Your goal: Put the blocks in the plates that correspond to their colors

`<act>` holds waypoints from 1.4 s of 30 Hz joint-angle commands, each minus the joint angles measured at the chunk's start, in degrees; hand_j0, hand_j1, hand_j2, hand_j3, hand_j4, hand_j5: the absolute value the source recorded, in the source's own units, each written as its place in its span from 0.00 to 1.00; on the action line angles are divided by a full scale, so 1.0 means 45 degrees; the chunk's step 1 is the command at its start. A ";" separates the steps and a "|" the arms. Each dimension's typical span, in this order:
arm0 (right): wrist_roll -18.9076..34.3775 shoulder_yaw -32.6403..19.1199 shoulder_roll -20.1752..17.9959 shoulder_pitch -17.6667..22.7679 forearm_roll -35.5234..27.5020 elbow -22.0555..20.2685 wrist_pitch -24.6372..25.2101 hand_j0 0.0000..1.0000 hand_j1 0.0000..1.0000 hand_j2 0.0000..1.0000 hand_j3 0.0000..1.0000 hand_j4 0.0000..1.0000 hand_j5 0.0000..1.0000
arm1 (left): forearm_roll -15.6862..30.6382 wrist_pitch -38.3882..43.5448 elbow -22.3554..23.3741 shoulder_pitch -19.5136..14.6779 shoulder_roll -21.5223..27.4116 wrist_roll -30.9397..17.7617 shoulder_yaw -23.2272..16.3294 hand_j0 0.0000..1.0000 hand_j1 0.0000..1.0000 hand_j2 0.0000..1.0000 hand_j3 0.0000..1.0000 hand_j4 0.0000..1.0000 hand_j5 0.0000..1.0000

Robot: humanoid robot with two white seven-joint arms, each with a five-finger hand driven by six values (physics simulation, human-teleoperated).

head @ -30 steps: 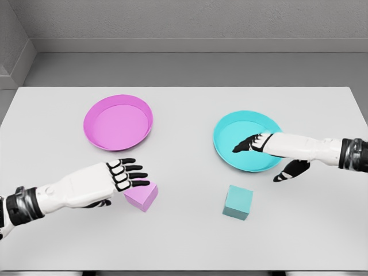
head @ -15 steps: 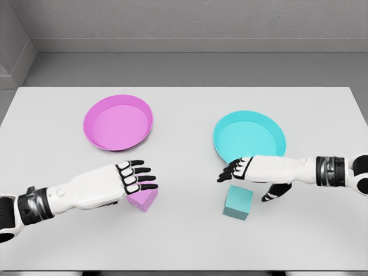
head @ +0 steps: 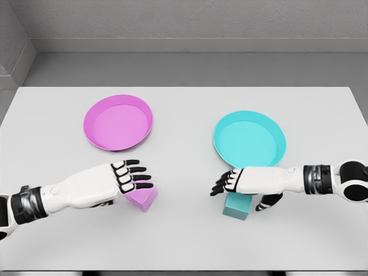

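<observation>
Right hand (head: 238, 182) over the teal block (head: 237, 206), fingers spread and relaxed, thumb down beside the block's right edge, nothing gripped. Left hand (head: 123, 178) likewise open, fingertips above the pink block (head: 142, 197), covering its left part. Both blocks flat on the white table (head: 184, 241). Teal plate (head: 249, 142) just behind the right hand; pink plate (head: 118, 122) behind the left hand, apart from it.

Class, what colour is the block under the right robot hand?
Cyan block, matching the cyan plate; head view.
</observation>
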 commanded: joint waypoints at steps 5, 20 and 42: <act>-0.0009 0.0026 0.0005 0.0000 0.0094 0.0041 0.0019 1.00 1.00 1.00 1.00 1.00 1.00 | 0.0853 -0.0008 -0.0004 -0.0097 0.1266 -0.0183 0.0007 1.00 1.00 1.00 1.00 1.00 1.00; 0.0010 0.0123 0.0161 0.0098 0.0641 0.0139 0.0019 0.98 0.98 0.98 0.98 0.98 0.98 | 0.0814 -0.0008 -0.0024 -0.1113 0.0466 -0.1570 -0.0032 1.00 1.00 1.00 1.00 1.00 1.00; 0.0362 0.0123 0.0376 -0.0078 0.1481 -0.0076 0.0019 0.97 0.97 0.97 0.97 0.97 0.97 | 0.0384 -0.0008 -0.0004 -0.1152 -0.1038 -0.1570 -0.0696 1.00 1.00 1.00 1.00 1.00 1.00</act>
